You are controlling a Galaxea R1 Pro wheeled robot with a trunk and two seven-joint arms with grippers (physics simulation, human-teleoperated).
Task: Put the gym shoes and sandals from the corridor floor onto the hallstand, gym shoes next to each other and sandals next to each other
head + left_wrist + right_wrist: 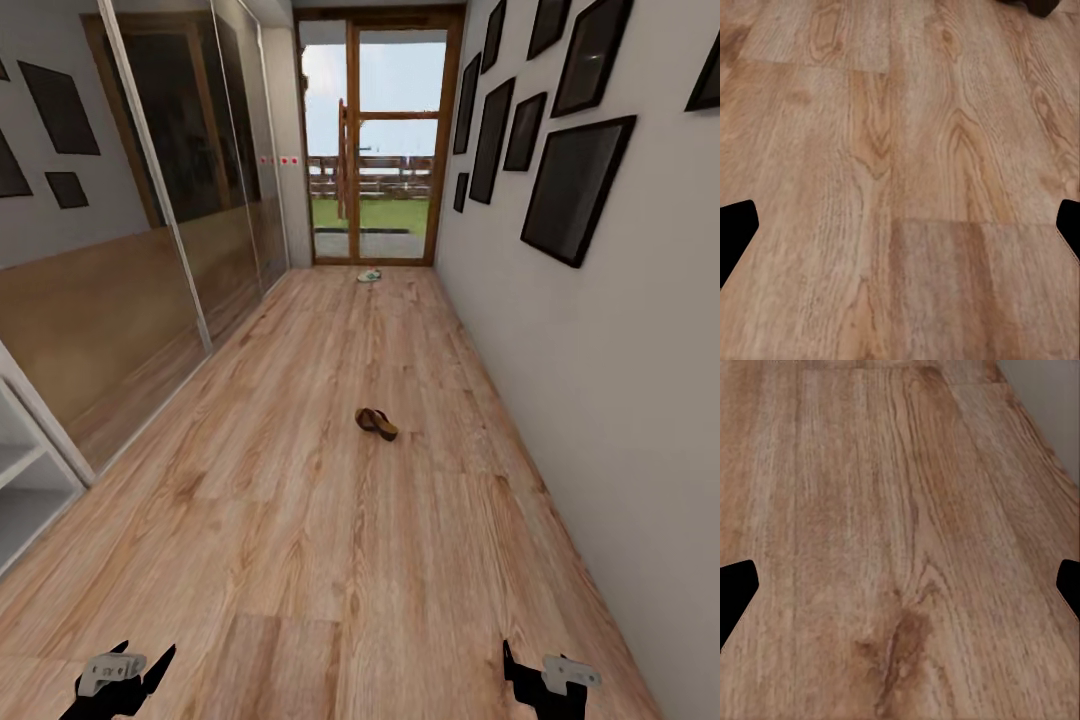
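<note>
A brown sandal (376,423) lies on the corridor floor (330,540) midway down the hall, well ahead of both grippers. Far off by the glass door rests a white gym shoe (369,275) with green on it. The hallstand (45,425) shows as a pale-grey shelf corner at the left edge. My left gripper (125,675) and right gripper (545,680) hang low at the near edge, both open and empty. In the left wrist view the left gripper (900,232) faces bare planks, and so does the right gripper (900,592) in the right wrist view.
Mirrored sliding doors (170,200) line the left side. A pale wall (620,400) with dark picture frames (575,185) runs along the right. A wood-framed glass door (375,150) closes the far end. A dark shape (1039,6) sits at the edge of the left wrist view.
</note>
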